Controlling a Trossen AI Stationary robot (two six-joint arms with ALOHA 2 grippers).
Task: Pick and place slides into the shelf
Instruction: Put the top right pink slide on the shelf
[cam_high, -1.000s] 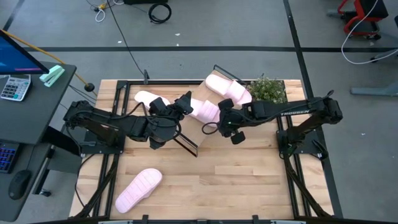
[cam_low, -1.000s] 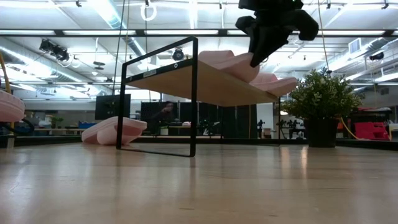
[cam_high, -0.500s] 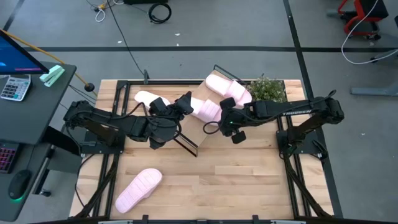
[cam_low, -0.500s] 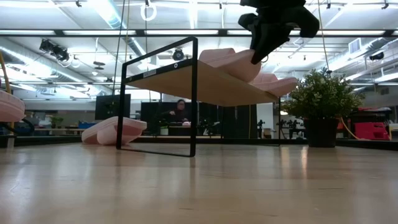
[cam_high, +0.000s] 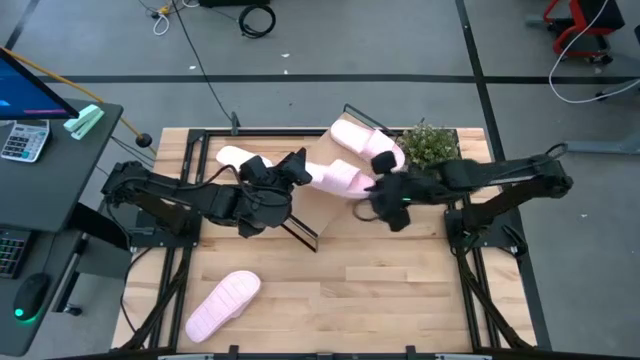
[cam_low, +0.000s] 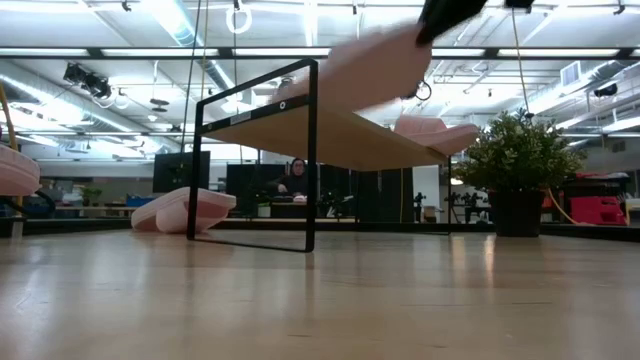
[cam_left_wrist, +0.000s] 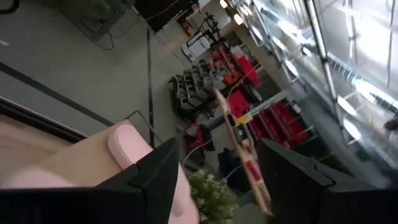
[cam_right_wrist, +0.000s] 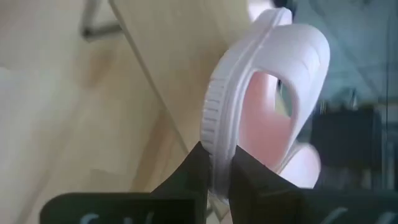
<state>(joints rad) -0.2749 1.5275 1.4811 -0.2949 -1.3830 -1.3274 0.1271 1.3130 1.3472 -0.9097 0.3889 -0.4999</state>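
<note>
The right gripper (cam_right_wrist: 214, 177) fingers pinch the pale pink foam slide (cam_right_wrist: 261, 99), now lifted off the light wood shelf board (cam_high: 322, 205) instead of resting on it. Left gripper (cam_high: 285, 170): fingers apart, empty, beside the shelf.

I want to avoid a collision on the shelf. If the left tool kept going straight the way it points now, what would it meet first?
Whether it would meet anything on the shelf is unclear: how near the left tool is to the board and the slide lying there, in height above all, can't be told, nor how level it points; its wrist view shows the far room and part of the plant between the open fingers.
</note>
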